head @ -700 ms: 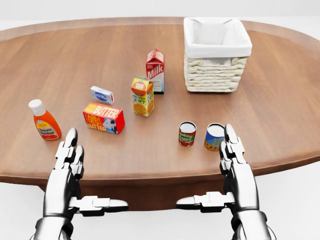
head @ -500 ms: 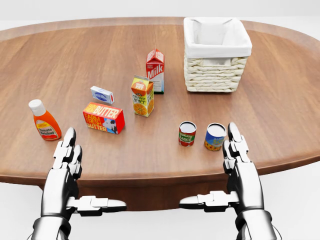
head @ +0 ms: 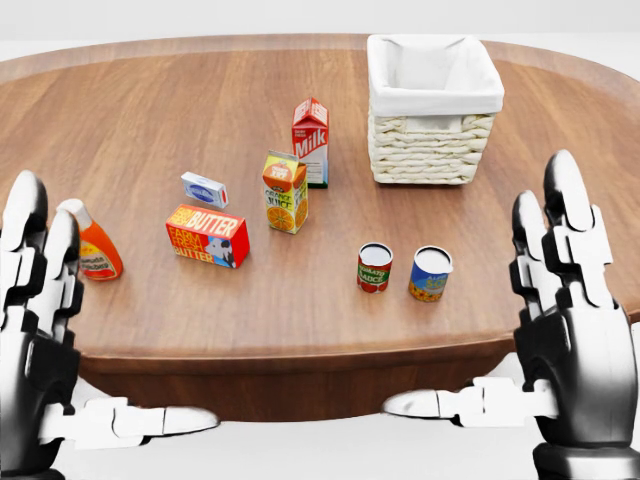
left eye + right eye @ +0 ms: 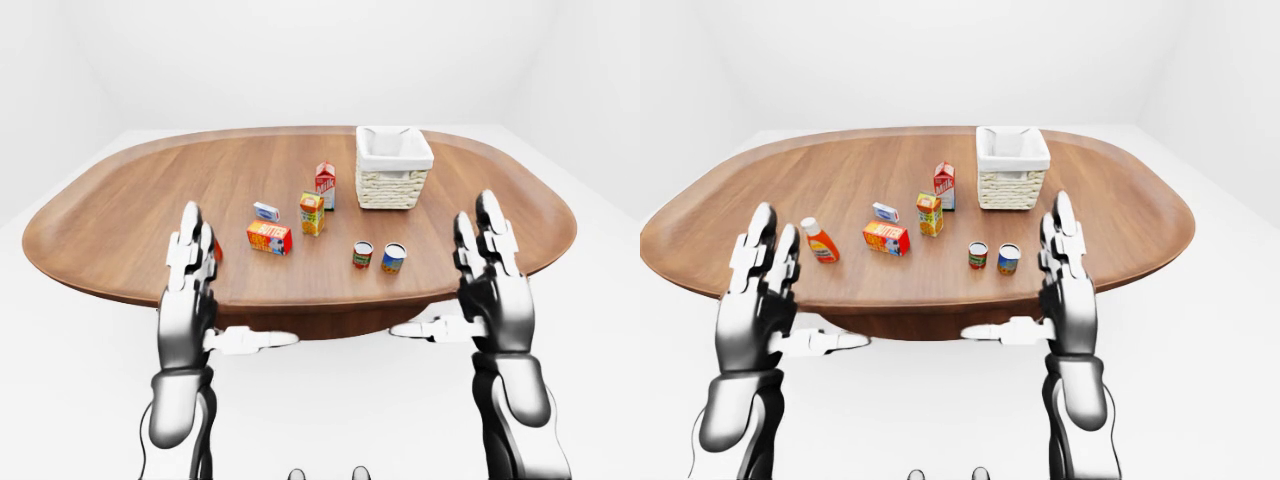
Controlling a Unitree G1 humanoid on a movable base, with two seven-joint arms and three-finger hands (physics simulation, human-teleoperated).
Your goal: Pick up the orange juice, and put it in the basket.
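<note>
The orange juice carton point(image 3: 285, 192), yellow and orange, stands upright near the middle of the wooden table. The woven basket point(image 3: 425, 150) with a white lining stands at the upper right of the head view and looks empty. My left hand point(image 3: 60, 300) is raised at the lower left over the table's near edge, fingers up, thumb out, open and holding nothing. My right hand point(image 3: 545, 290) mirrors it at the lower right, also open and empty. Both hands are far from the carton.
A red milk carton point(image 3: 311, 141) stands just behind the juice. A butter box point(image 3: 207, 236) and a small blue-white box point(image 3: 204, 190) lie to its left. My left fingers partly hide a ketchup bottle point(image 3: 92, 248). Two cans point(image 3: 375, 267) point(image 3: 430, 274) stand near the table edge point(image 3: 300, 350).
Both hands have risen and spread outward, now looming larger at the sides of the head view. The left fingers now overlap the ketchup bottle. Nothing on the table has moved.
</note>
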